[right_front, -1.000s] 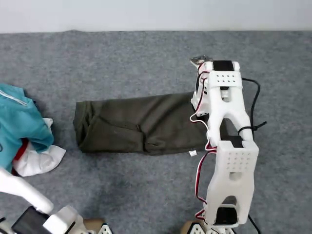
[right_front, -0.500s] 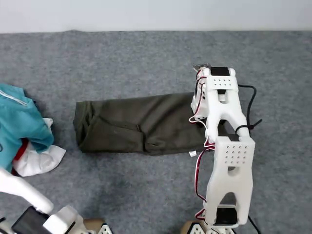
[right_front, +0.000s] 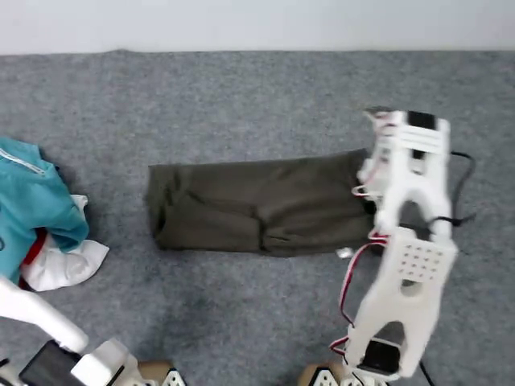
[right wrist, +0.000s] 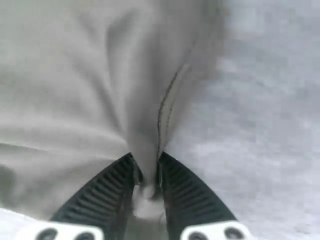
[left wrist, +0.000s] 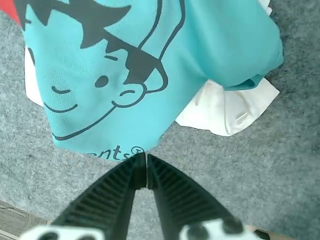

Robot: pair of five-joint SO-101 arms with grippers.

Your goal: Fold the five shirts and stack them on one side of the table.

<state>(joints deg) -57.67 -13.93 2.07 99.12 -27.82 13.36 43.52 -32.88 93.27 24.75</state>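
A dark olive shirt [right_front: 257,207], folded into a long strip, lies across the middle of the grey table. My right gripper [right wrist: 146,172] is shut on a pinched fold of this olive shirt [right wrist: 90,75] at its right end, beneath the white right arm [right_front: 406,209]. At the table's left edge lies a heap with a teal shirt [right_front: 32,205] on a white shirt [right_front: 68,261]. My left gripper [left wrist: 146,172] hangs shut and empty over the carpet, just off the hem of the teal shirt [left wrist: 130,65] with its cartoon face, beside the white shirt [left wrist: 227,107].
The grey carpeted table [right_front: 241,96] has free room behind the olive shirt and in front of it. The left arm's white base [right_front: 56,338] sits at the near left corner. A small white tag [right_front: 344,252] lies by the olive shirt's near right edge.
The right arm has swung to the right with the olive shirt's end in its gripper, dragging the whole shirt to the right. The heap at the left has not moved.
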